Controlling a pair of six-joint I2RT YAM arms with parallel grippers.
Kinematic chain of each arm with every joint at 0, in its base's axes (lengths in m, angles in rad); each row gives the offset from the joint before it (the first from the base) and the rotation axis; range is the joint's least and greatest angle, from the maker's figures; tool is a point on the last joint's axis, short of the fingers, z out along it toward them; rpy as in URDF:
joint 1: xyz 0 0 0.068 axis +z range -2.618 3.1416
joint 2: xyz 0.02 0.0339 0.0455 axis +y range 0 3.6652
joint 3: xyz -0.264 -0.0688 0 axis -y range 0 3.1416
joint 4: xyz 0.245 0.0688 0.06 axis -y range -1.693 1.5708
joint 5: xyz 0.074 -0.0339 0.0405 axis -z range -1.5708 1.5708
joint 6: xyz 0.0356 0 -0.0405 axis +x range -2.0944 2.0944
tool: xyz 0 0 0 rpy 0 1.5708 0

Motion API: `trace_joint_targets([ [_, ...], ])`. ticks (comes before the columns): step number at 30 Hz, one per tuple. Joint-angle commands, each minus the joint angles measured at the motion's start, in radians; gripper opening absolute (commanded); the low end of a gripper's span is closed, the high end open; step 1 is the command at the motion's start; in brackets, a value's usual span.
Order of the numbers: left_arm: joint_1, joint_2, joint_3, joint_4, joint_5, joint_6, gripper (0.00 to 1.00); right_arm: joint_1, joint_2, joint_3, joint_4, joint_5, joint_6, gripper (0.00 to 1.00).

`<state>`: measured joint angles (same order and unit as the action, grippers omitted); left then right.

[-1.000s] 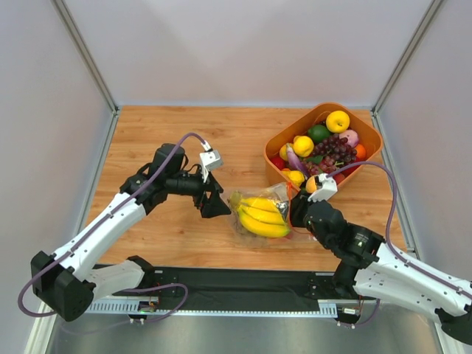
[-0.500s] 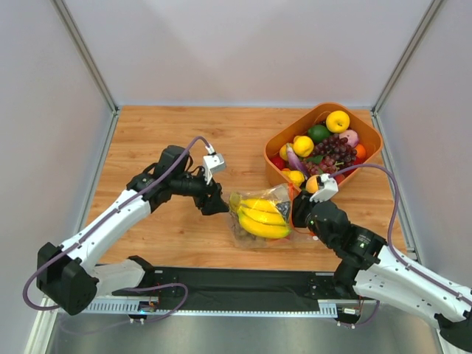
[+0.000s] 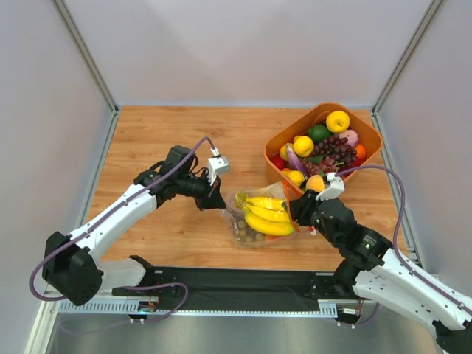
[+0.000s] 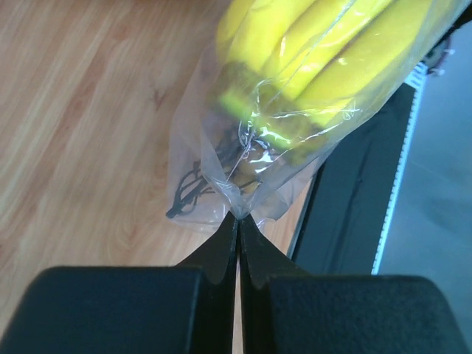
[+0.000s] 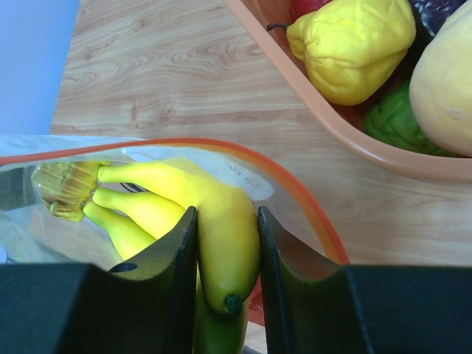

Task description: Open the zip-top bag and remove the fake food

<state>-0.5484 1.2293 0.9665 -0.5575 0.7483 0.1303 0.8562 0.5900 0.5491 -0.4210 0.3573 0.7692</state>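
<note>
Wooden tabletop [image 3: 184,140], light grain, lit evenly with soft shadows. Plain pale grey wall panels [image 3: 251,51] on three sides, joined by slanted aluminium corner posts [image 3: 87,59]. Black base plate [image 3: 243,280] along the near edge, brushed metal ledge [image 3: 243,335] below it.

At the bottom centre of the frame, the right gripper [image 5: 226,221] clamps one banana of the yellow banana bunch [image 5: 147,199], the clear bag [image 5: 44,240] and its orange zip strip arcing over it, with a basket [image 5: 332,122] of fruit at upper right.
</note>
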Motion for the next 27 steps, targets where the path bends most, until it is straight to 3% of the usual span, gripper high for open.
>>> trace_joint_targets([
  [1, 0.004, -0.004, 0.055, -0.022, -0.133, 0.019, 0.0, -0.011, -0.044, 0.072, -0.024, 0.026, -0.041, 0.0],
  [14, 0.004, 0.024, 0.103, -0.084, -0.365, -0.037, 0.0, -0.016, -0.176, 0.193, -0.291, 0.121, -0.09, 0.0],
  [27, 0.002, 0.027, 0.123, -0.114, -0.457, -0.064, 0.0, -0.016, -0.194, 0.296, -0.515, 0.247, -0.136, 0.0],
])
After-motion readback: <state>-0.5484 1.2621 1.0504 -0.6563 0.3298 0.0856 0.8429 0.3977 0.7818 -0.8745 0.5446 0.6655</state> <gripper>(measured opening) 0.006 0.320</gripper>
